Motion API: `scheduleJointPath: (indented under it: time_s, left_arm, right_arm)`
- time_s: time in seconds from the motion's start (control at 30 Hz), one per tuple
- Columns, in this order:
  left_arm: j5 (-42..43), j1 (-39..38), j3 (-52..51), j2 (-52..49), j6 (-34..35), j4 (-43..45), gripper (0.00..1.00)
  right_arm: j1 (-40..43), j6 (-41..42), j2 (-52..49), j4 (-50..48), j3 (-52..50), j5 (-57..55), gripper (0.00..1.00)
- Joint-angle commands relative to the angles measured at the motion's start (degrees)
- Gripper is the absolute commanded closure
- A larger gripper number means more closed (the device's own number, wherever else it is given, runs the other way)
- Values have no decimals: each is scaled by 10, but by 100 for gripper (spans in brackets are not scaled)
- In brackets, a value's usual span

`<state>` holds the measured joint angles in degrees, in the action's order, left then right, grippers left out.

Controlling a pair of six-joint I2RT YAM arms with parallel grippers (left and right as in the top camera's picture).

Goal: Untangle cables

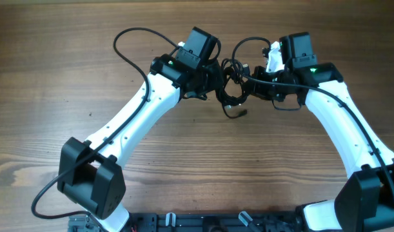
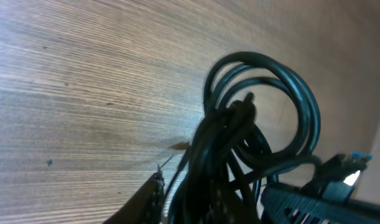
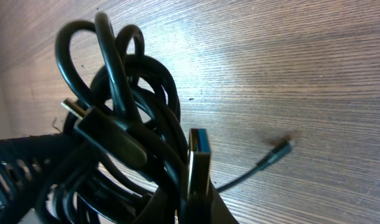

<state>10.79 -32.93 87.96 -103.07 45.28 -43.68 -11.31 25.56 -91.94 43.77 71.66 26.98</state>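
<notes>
The cables [image 1: 232,85] hung as one knotted black bundle between the two wrists, near the far middle of the wooden surface [image 1: 61,58]. The right jaws were pinched shut on the cables, and in the right wrist view a flat plug [image 3: 199,155] (blue inside its metal mouth) stood upright just above them. A thin loose end [image 3: 273,155] trailed out over the wood grain. In the left wrist view the loops [image 2: 264,106] of the cables rose from between the left jaws, close against one dark finger [image 2: 153,196]. Whether those jaws were clamped on the strands I could not tell.
</notes>
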Motion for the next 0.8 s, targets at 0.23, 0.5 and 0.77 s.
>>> scheduleJointPath:
  time_s: [0.23, 0.5, 0.77]
  left_arm:
    - [189, 73, 17, 19, -142, 5, 50]
    - [213, 52, 16, 31, -153, -35, 53]
    - [141, 12, 0, 27, -146, -53, 68]
  right_arm:
    - [-3, -12, 0, -5, 3, 36, 95]
    - [-3, -12, 0, -9, 3, 36, 95]
    - [-3, -11, 0, -9, 3, 36, 95]
